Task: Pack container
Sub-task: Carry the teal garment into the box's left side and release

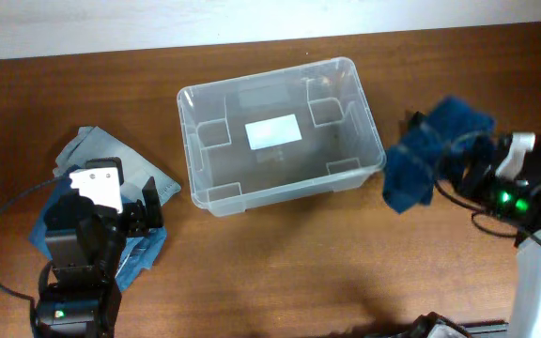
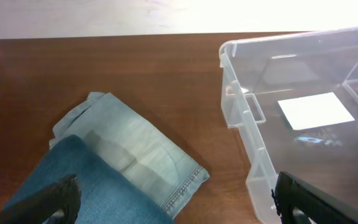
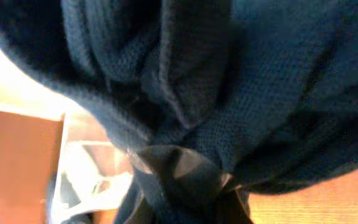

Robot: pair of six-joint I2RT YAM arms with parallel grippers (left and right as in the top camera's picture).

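The desk (image 1: 280,272) carries the container (image 1: 285,164), which stands mouth up and empty, ready to take cloth. Left of the container lies folded light denim (image 2: 129,149). The left hand (image 2: 176,204) hovers over it, spread and empty, likely lining up a grab. Right of the container, the right hand (image 1: 454,167) pinches a bunched dark blue knit (image 1: 419,161), apparently raised to carry over the rim.

The brown wooden desk (image 1: 280,268) carries a clear container (image 1: 270,185) at upper centre of the frame and folded light-blue denim (image 1: 101,145) at lower left.
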